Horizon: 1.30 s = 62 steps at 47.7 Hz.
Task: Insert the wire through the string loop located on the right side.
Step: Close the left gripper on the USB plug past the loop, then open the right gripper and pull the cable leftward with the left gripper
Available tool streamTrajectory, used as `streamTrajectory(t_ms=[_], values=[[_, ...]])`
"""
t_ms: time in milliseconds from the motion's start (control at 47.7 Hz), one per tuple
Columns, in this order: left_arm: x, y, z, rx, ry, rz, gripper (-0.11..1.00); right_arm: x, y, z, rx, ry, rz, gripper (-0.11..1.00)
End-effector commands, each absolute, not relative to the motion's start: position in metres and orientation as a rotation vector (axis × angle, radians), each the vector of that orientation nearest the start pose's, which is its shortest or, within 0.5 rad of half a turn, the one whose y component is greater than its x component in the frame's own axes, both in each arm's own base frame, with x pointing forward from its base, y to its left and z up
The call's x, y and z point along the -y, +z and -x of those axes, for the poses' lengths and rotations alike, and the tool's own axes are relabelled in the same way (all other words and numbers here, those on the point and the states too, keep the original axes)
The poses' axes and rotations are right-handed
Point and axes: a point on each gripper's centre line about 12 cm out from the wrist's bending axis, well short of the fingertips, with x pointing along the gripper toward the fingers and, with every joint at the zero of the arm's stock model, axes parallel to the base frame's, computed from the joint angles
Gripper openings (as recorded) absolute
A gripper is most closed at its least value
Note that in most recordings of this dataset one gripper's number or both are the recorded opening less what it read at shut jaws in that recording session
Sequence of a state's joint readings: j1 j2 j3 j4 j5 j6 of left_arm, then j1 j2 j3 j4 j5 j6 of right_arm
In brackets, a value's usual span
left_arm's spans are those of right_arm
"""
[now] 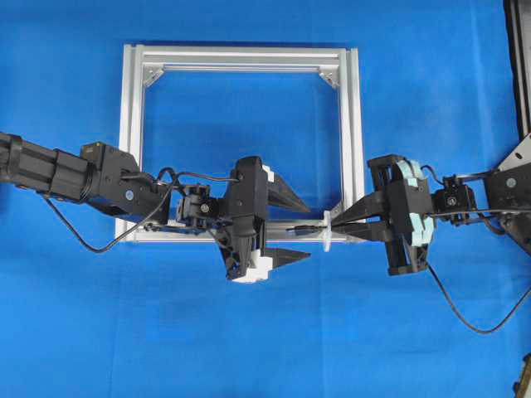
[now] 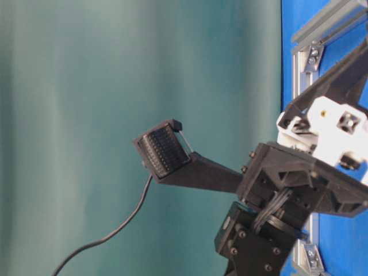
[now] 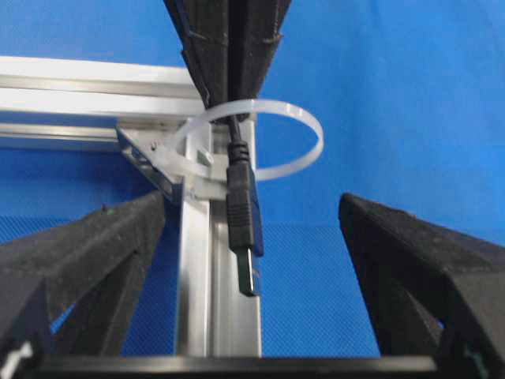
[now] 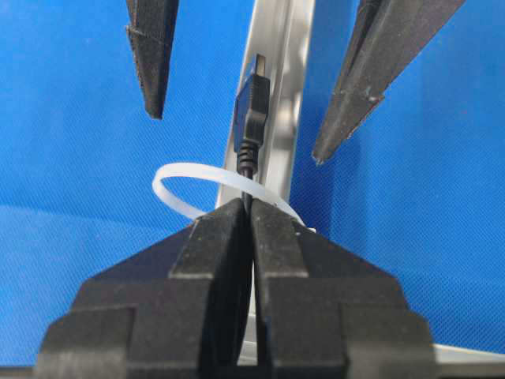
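The thin black wire (image 3: 242,213), ending in a small dark plug with a metallic tip, lies level along the near rail of the square silver aluminium frame (image 1: 133,124). Its long axis runs left to right in the overhead view, with the plug tip pointing left toward the left arm. The plug end has passed through the thin white string loop (image 3: 260,142), which stands up from the frame's near right corner; in the left wrist view the loop circles the cable just behind the plug, and the plug body hangs clear on the near side of it.

The right gripper (image 4: 251,217) has its black fingers pressed together on the wire just behind the loop, so the cable runs out from between the fingertips and straight through the ring.

The left gripper (image 1: 297,230) is spread wide and holds nothing. Its two black fingers (image 3: 87,260) sit on either side of the plug, apart from it, one over the frame's inside and one over the blue cloth-covered table (image 1: 249,332).
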<state>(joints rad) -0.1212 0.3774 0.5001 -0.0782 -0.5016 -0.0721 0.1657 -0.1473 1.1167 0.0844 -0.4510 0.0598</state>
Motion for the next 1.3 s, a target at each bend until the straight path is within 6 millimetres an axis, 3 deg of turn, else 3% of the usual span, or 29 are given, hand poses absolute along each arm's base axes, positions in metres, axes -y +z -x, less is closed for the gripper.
streamTrajectory(t_ms=[0,210,273,336,504,546,902,1028,1280], values=[[0.0512,0.1215,-0.468,-0.349,-0.057,0.111,0.87,-0.0436,0.1337,-0.2895,-0.494,0.092,-0.081,-0.04],[0.0519,0.1219,-0.4678,-0.351,-0.058,0.113,0.84,-0.044,0.1335,-0.2893,-0.496,0.094,-0.08,-0.04],[0.0527,0.1222,-0.4681,-0.351,-0.06,0.111,0.78,-0.0436,0.1335,-0.2894,-0.496,0.092,-0.081,-0.04],[0.052,0.1219,-0.4686,-0.35,-0.058,0.111,0.65,-0.044,0.1335,-0.2893,-0.496,0.094,-0.08,-0.04],[0.052,0.122,-0.4681,-0.352,-0.058,0.111,0.14,-0.044,0.1334,-0.2892,-0.497,0.094,-0.08,-0.04],[0.0512,0.1217,-0.4678,-0.352,-0.057,0.113,0.07,-0.0436,0.1332,-0.2892,-0.499,0.093,-0.079,-0.04],[0.0512,0.1215,-0.4678,-0.354,-0.057,0.113,0.08,-0.0441,0.1315,-0.2882,-0.516,0.095,-0.08,0.01],[0.0512,0.1224,-0.4678,-0.35,-0.057,0.113,0.08,-0.044,0.1299,-0.2873,-0.531,0.094,-0.08,0.19],[0.0512,0.1224,-0.4678,-0.35,-0.056,0.114,0.08,-0.0435,0.129,-0.2868,-0.541,0.091,-0.083,0.88]])
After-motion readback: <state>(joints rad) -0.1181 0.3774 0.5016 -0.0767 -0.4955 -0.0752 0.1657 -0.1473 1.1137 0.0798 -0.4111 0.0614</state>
